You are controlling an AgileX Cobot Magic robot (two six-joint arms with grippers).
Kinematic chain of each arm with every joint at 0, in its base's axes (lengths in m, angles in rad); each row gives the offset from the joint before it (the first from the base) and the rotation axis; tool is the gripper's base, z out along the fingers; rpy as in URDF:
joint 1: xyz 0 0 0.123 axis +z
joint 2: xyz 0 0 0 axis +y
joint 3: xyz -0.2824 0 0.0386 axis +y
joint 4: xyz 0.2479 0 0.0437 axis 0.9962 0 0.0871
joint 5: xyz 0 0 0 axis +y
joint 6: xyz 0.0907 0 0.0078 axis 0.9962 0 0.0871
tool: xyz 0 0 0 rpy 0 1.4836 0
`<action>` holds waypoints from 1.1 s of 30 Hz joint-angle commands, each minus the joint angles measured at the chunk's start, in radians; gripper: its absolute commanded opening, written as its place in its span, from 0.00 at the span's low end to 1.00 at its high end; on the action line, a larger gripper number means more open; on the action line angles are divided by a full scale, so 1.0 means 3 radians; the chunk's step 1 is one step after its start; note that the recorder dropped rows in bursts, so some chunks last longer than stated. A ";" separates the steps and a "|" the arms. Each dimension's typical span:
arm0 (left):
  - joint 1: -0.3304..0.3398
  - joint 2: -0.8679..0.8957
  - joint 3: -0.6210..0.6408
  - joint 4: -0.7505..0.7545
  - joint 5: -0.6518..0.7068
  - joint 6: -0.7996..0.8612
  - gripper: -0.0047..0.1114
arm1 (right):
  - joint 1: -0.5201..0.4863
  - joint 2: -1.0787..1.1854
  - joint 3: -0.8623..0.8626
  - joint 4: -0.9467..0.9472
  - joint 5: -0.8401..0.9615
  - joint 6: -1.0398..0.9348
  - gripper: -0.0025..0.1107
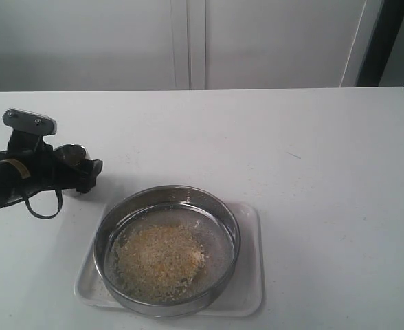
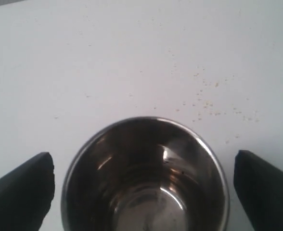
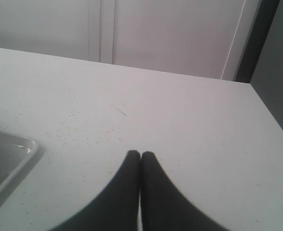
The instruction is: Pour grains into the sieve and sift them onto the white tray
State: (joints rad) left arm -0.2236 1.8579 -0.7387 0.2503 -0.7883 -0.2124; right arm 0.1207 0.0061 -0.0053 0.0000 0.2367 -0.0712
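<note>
On the white tray (image 1: 249, 292) sits the sieve (image 1: 167, 192) of grains (image 1: 159, 261); left gripper (image 2: 144, 155) spread wide around a steel cup (image 2: 146, 197), right gripper (image 3: 140, 157) pinched closed.

A large round sieve (image 1: 167, 190) with a shiny steel rim and fine grey mesh sits flat inside a white tray (image 1: 250, 292), a rectangle with rounded corners. Both rest on the counter (image 1: 326, 158) near the left claw (image 1: 91, 173) without touching it. Yellow and whitish grains (image 1: 159, 262) are heaped on the mesh, mostly on the claw's side.
</note>
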 commanded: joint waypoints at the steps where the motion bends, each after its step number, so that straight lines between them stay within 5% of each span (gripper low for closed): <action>1: 0.0007 -0.0254 0.0012 -0.0018 0.0098 0.0010 0.95 | 0.0002 -0.0020 0.0018 0.0000 -0.0020 -0.0007 0.02; 18: 0.0007 -0.1400 0.0012 -0.0018 0.0848 0.0021 0.91 | 0.0002 -0.0020 0.0018 0.0000 -0.0020 -0.0007 0.02; 22: 0.0007 -0.1541 0.0012 -0.0018 0.1246 0.0021 0.62 | 0.0002 -0.0020 0.0018 0.0000 -0.0020 -0.0007 0.02; 26: 0.0007 -0.1735 0.0012 -0.0018 0.1829 0.0021 0.06 | 0.0002 -0.0020 0.0018 0.0000 -0.0020 -0.0007 0.02; 33: 0.0007 -0.2009 -0.0016 -0.0012 0.2512 -0.0017 0.04 | 0.0002 -0.0020 0.0018 0.0000 -0.0020 -0.0007 0.02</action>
State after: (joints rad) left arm -0.2236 1.2783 -0.7387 0.2503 -0.1364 -0.2018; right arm 0.1207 0.0061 -0.0053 0.0000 0.2367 -0.0712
